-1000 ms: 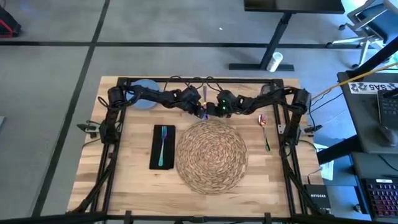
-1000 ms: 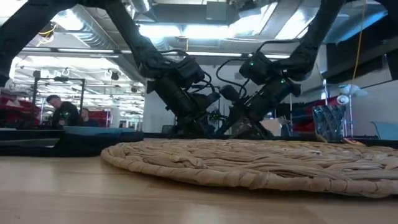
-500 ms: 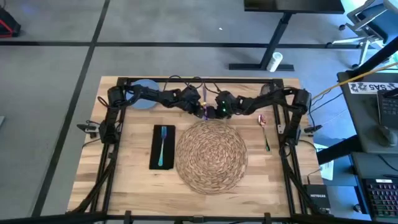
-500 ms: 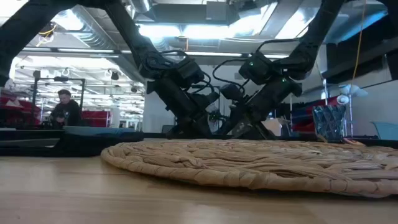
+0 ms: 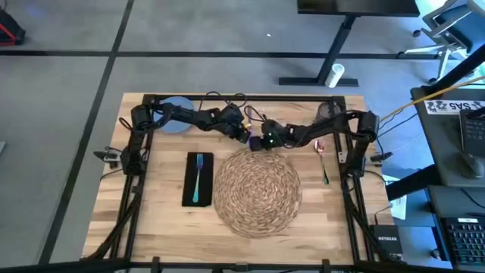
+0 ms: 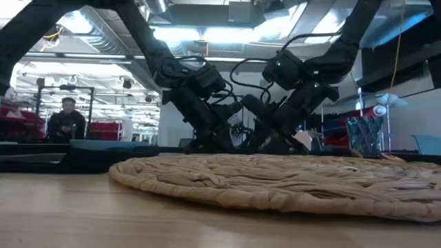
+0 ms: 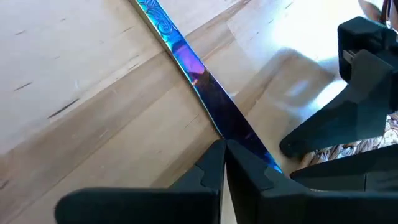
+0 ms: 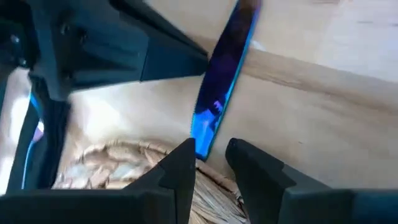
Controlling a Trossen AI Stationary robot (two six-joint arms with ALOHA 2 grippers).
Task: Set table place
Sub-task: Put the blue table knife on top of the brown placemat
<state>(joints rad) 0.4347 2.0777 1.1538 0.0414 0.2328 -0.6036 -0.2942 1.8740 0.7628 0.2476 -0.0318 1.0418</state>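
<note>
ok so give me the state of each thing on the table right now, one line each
Iridescent blue-purple knife: flat on wood, left gripper shut on it.
Right gripper: open beside knife.
Round woven straw placemat: bare.
Teal fork: lying on black rectangular napkin.
Pale blue plate: unplaced, back-left corner.

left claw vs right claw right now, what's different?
Left claw is shut on the knife; right claw is open, with the knife's end just ahead of its gap. Left claw reaches in from the mat's left, right claw from its right. Both sit low at the mat's far edge.
</note>
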